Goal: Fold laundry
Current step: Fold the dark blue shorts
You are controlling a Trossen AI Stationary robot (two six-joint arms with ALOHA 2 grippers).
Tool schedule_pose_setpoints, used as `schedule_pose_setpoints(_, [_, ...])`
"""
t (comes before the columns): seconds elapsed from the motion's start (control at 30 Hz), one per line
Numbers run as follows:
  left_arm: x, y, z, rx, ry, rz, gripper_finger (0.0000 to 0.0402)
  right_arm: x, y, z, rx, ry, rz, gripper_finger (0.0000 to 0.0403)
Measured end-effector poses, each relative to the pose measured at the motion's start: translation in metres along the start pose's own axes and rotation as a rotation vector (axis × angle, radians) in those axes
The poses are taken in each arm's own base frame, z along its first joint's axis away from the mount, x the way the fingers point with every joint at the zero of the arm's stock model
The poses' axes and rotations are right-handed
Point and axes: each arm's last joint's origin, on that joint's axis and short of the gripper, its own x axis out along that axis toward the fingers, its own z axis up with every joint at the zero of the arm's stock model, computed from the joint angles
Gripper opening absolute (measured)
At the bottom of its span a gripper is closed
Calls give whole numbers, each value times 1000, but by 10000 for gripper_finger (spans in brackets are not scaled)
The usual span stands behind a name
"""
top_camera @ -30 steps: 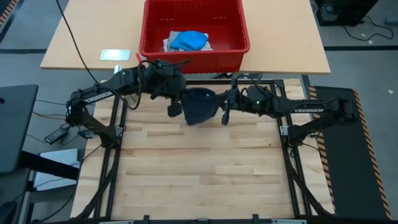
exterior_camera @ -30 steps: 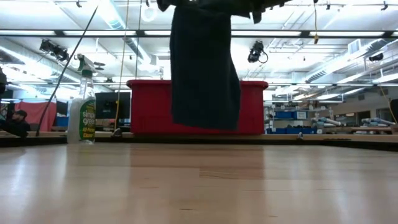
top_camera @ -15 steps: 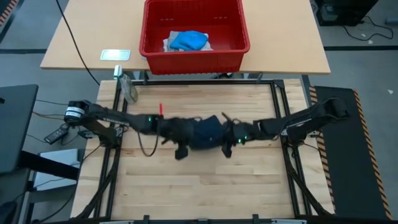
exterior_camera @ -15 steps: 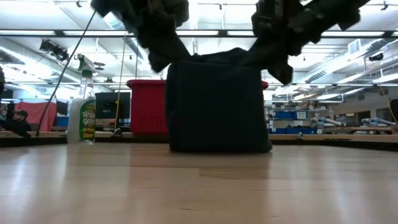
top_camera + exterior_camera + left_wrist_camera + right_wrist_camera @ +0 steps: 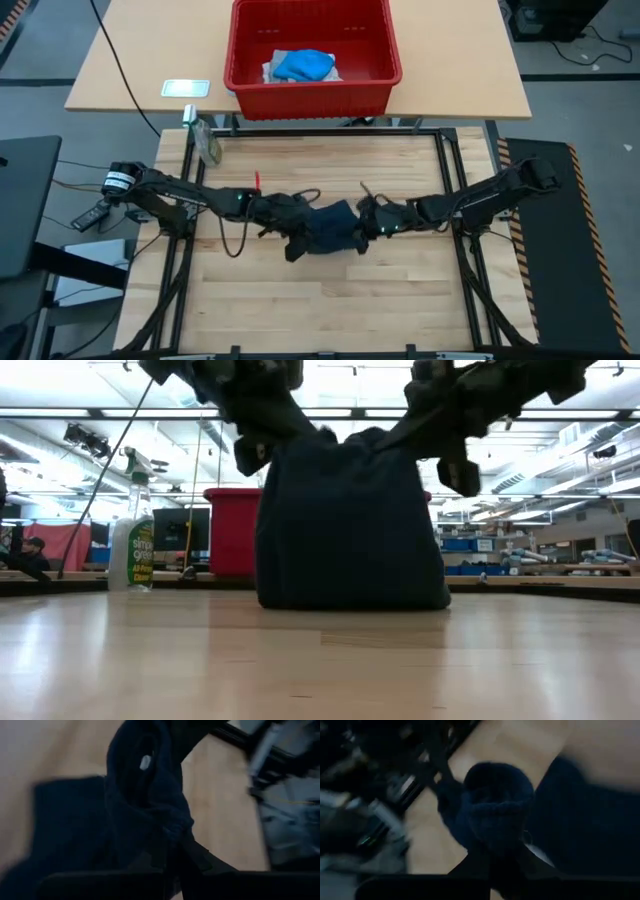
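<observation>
low view crops both arms; left gripper [image 5: 297, 240] and right gripper [image 5: 368, 228] pinch the navy garment [image 5: 332, 228].

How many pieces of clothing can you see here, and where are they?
3, maybe more hidden. A navy garment is on the wooden table, pinched between the left tool and right tool. A bright blue piece and a pale piece under it lie in the red basket.

Dark navy garment [image 5: 331, 228] bunched mid-table; bright blue garment [image 5: 303, 65], white garment [image 5: 271, 69] in basket.
</observation>
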Motion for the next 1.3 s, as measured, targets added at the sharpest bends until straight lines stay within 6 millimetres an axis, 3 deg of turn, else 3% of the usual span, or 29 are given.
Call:
schedule_pose_setpoints(0.13, [-12, 22, 30, 87, -25, 94, 20, -8, -16, 33, -104, -136, -64, 28])
schedule_pose_setpoints(0.27, [-39, 37, 73, 288, -45, 172, 20, -22, -23, 77, -158, -225, -85, 28])
schedule_pose_setpoints(0.43, [-85, 39, 127, 413, -143, 240, 20, -51, -3, 127, -289, -358, -121, 28])
schedule_pose_setpoints(0.57, [-101, 39, 140, 406, -170, 260, 20, -62, 8, 144, -331, -390, -135, 28])
schedule_pose_setpoints(0.63, [-97, 39, 134, 393, -127, 256, 20, -58, 6, 139, -316, -348, -143, 28])
schedule_pose_setpoints(0.73, [-76, 39, 109, 327, -31, 232, 20, -42, -2, 112, -250, -190, -184, 28])
schedule_pose_setpoints(0.87, [-33, 35, 54, 256, 71, 170, 21, -14, -10, 59, -108, 55, -181, 28])
schedule_pose_setpoints(0.97, [-6, 26, 12, 194, 50, 70, 21, 2, -8, 19, -2, 171, -158, 28])
schedule_pose_setpoints(1.07, [12, 16, -25, 120, 8, -19, 21, 14, -5, -7, 76, 242, -153, 28])
schedule_pose_setpoints(1.17, [18, 12, -47, 51, -13, -61, 21, 24, -4, -18, 122, 259, -150, 28])
schedule_pose_setpoints(1.3, [18, 23, -49, 9, -56, 45, 21, 33, -15, -9, 177, 174, -196, 28])
